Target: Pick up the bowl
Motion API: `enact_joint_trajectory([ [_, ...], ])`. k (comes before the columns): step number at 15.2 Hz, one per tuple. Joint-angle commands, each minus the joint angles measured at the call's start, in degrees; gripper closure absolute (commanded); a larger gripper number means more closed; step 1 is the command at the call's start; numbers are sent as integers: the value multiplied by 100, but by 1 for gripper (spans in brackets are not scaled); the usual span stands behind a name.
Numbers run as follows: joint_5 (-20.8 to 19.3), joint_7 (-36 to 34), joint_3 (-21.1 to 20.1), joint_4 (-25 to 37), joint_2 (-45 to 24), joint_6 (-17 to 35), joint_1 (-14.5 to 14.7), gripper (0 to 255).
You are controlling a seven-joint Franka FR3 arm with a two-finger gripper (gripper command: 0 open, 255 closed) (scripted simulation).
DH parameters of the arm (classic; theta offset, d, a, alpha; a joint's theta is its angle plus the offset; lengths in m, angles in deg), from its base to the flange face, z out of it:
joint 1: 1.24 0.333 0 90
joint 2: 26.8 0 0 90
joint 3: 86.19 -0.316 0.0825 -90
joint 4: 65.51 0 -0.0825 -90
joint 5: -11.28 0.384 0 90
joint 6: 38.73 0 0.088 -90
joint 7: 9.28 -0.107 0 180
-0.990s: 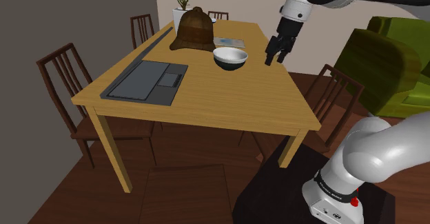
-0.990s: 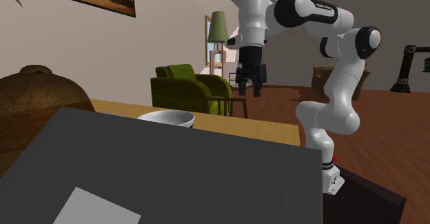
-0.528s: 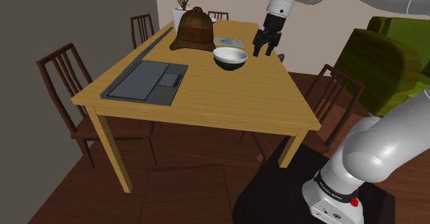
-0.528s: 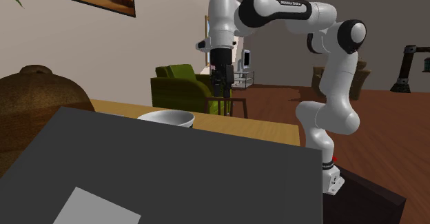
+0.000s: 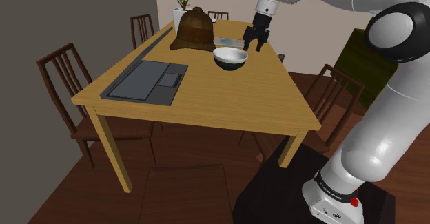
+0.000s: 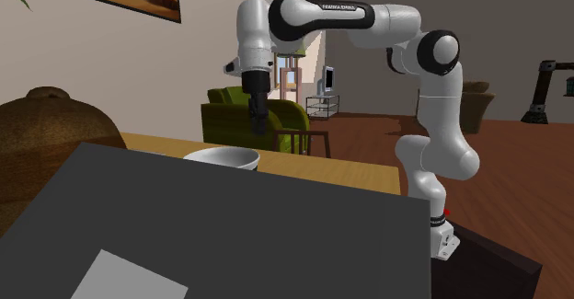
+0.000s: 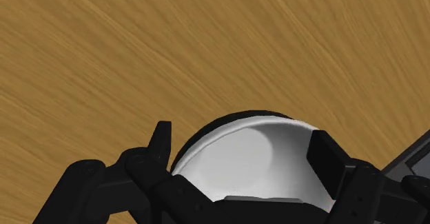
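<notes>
hovering just above the white-lined bowl (image 5: 230, 57), which sits on the wooden worktop (image 5: 227, 98) near a laptop (image 5: 146, 81), the pincer (image 5: 253, 45) stands wide open and empty, seemingly lined up to straddle its rim.

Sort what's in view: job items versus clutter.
Job: bowl, white inside and dark outside; open claw above it.
Clutter: laptop, brown domed object, flat booklet, potted plant.
</notes>
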Motion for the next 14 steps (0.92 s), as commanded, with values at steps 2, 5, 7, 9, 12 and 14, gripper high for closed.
enact_joint_trajectory([
  [2, 332, 159, 120, 1058, -906, -307, -193, 0],
  [5, 671, 234, 161, 2248, -1833, -716, -490, 0],
  [7, 903, 220, 146, 3220, -2522, -1075, -752, 0],
  [9, 873, 256, 136, 2948, -2448, -880, -716, 0],
  [12, 848, 311, 142, 2582, -2364, -605, -658, 0],
  [14, 837, 346, 144, 2362, -2322, -431, -626, 0],
])
